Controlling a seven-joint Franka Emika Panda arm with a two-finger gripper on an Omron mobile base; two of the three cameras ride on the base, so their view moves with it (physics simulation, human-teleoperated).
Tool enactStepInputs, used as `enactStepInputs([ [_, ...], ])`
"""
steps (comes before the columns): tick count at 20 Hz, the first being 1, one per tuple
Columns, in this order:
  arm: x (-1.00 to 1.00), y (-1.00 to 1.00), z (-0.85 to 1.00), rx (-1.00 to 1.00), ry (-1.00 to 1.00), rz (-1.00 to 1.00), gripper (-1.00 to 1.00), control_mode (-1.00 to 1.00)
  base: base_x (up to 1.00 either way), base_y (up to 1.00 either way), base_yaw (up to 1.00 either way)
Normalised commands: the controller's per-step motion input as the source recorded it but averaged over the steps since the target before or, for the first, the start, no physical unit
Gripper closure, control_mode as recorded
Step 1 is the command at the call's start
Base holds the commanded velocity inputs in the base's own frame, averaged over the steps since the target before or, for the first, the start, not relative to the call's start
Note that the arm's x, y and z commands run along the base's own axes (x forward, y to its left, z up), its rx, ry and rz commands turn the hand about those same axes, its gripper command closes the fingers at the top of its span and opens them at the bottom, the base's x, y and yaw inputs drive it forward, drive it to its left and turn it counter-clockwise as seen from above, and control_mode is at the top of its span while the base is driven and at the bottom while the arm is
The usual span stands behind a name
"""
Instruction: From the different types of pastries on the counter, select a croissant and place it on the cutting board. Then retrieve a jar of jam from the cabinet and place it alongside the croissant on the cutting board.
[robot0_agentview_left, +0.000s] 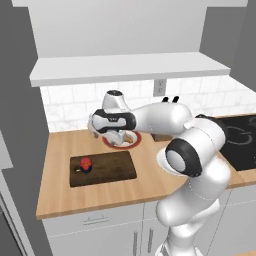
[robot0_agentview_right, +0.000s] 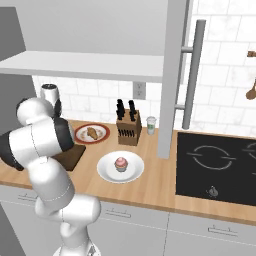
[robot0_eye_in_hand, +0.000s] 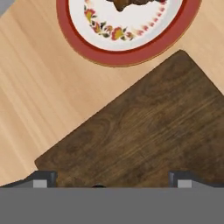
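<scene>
The dark brown cutting board (robot0_agentview_left: 105, 170) lies on the tan counter (robot0_agentview_left: 60, 150); the hand view looks down on the cutting board (robot0_eye_in_hand: 144, 131). The small red jar of jam (robot0_agentview_left: 86, 163) stands near the board's left end. On a red-rimmed plate (robot0_agentview_right: 80, 135) behind the board rests the golden croissant (robot0_agentview_right: 92, 132), and the croissant (robot0_eye_in_hand: 131, 3) is cut off by the top edge of the hand view. My gripper (robot0_agentview_left: 118, 138) hovers over the board's far edge, next to that plate. The gripper (robot0_eye_in_hand: 113, 181) is open, fingertips (robot0_eye_in_hand: 43, 178) wide apart with nothing between them. The pale cabinet (robot0_agentview_left: 115, 25) hangs above.
A pink-frosted cupcake (robot0_agentview_right: 120, 163) sits on a white plate (robot0_agentview_right: 107, 172) right of the board. A knife block (robot0_agentview_right: 128, 127) and a small cup (robot0_agentview_right: 151, 125) stand by the tiled wall. The black stove (robot0_agentview_right: 220, 165) is at the right, past a tall grey panel (robot0_agentview_right: 172, 75).
</scene>
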Motion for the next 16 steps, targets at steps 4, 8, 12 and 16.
enactStepInputs([
  [4,0.09,-0.06,0.11,-0.05,0.22,0.36,-1.00,-1.00,0.00,0.00,0.00],
  [8,-0.01,-0.23,0.63,0.00,0.02,0.69,-1.00,-1.00,0.00,0.00,0.00],
  [12,-0.04,-0.04,0.30,0.01,-0.02,0.40,-1.00,-1.00,0.00,0.00,0.00],
  [16,-0.53,0.04,-0.12,0.00,-0.01,0.07,-1.00,-1.00,0.00,0.00,0.00],
])
